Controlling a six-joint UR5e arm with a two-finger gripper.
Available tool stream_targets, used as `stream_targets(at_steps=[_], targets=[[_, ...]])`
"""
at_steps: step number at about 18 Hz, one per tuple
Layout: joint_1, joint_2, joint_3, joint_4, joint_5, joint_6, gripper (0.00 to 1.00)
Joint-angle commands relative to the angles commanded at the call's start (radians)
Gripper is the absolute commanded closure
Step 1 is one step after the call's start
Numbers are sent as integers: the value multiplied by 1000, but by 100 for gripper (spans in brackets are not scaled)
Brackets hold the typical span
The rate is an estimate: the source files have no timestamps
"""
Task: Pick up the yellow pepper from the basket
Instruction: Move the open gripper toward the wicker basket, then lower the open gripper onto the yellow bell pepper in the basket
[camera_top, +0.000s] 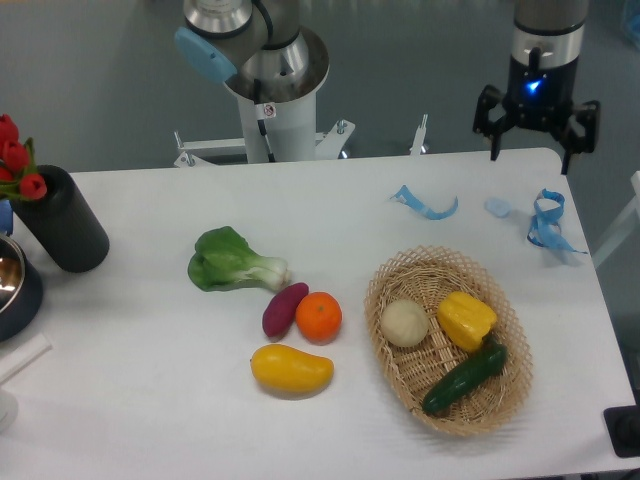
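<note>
The yellow pepper (466, 320) is glossy and lobed and lies in the right half of the tan wicker basket (385, 290) at the table's front right. A pale round ball (404, 323) sits to its left and a dark green cucumber (464, 378) lies just in front of it. My gripper (532, 152) hangs open and empty high above the table's far right edge, well behind the basket, with a blue light on its body.
A yellow mango (291, 367), an orange (318, 316), a purple sweet potato (284, 308) and a green bok choy (233, 261) lie left of the basket. Blue ribbon scraps (425, 205) (545, 222) lie behind it. A black vase with red tulips (60, 230) stands far left.
</note>
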Motion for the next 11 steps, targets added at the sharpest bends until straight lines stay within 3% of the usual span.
stream_targets(at_steps=[5,8,9,11], targets=[[-55,-57,9,0,-6,-167,0],[-75,-103,35,8,-14,-339,0],[-84,-123,43,26,-41,-417,0],[-97,-170,41,124,-121,-564,0]])
